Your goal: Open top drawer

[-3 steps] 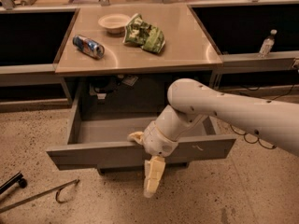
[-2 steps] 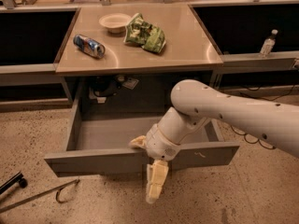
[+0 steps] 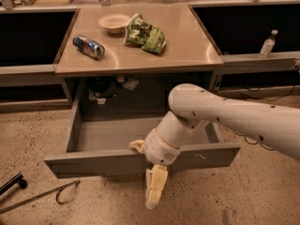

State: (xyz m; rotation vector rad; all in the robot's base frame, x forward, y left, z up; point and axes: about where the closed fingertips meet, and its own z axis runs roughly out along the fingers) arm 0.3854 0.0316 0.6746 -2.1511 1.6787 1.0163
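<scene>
The top drawer [image 3: 93, 164] stands pulled well out. The hand [image 3: 150, 173] is at the middle of its front panel; it is open, not gripping.

Lower centre: top drawer [image 3: 93, 163] juts forward from under the table [image 3: 187, 55]. The gripper [image 3: 151, 178] hangs over its front panel, mid-frame. On the table: can [image 3: 88, 46] left, bowl [image 3: 114, 22] behind, bag [image 3: 145, 33] touching the bowl's right.
</scene>
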